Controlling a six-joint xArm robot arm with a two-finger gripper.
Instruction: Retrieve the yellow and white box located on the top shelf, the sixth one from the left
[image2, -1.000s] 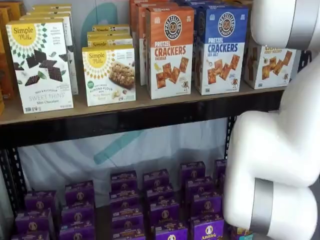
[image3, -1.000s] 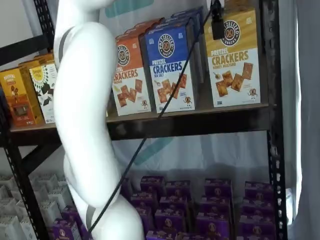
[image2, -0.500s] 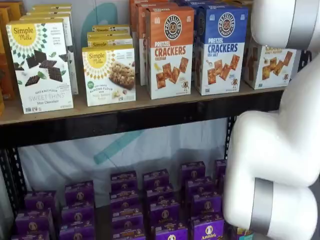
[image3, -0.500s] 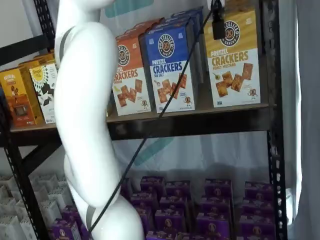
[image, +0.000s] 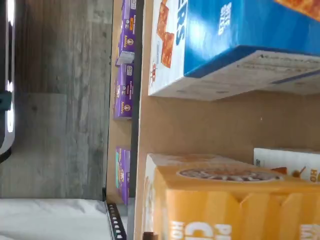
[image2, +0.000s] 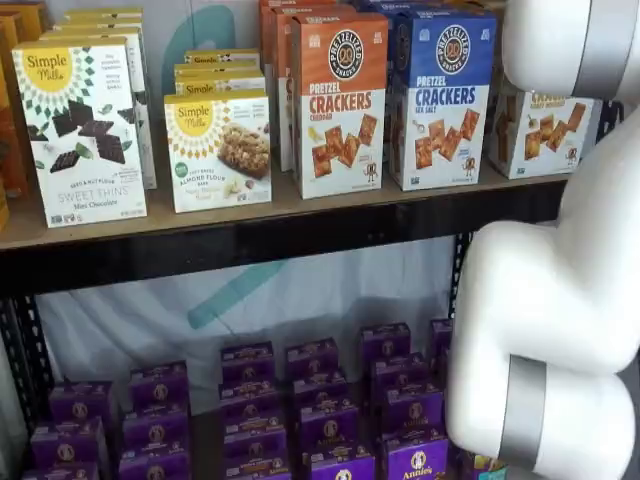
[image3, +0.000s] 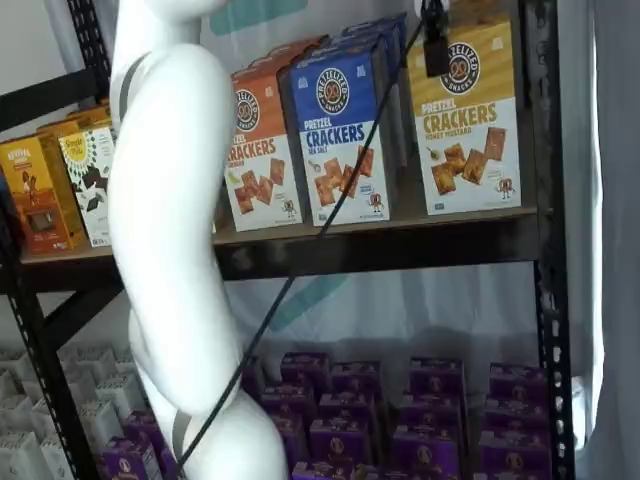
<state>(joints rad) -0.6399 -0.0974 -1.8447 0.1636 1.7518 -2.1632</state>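
So this looks like the grab step: the gripper (image3: 436, 45) hangs right at the top front of the yellow and white box (image3: 468, 120), with only a black finger showing in front of the round logo in a shelf view and a cable trailing down beside it. Honestly I can't tell whether the fingers are apart or clamped on the box, since just that one dark piece shows and the wrist view has only a dark fingertip at its bottom edge. The box stands upright at the right end of the top shelf (image3: 400, 245), just beside the blue pretzel cracker box (image3: 338, 135), with a bare strip of shelf board between them in the wrist view. In both shelf views it reads as a tall carton, golden-yellow up top, white below with square brown crackers printed on it, though the white arm (image2: 560, 300) hides much of it in one. My guess is the next move needs a firm squeeze on the top of the carton, then a straight pull out toward the front so it doesn't clip the blue neighbour or the black upright (image3: 548, 200) on its other side.
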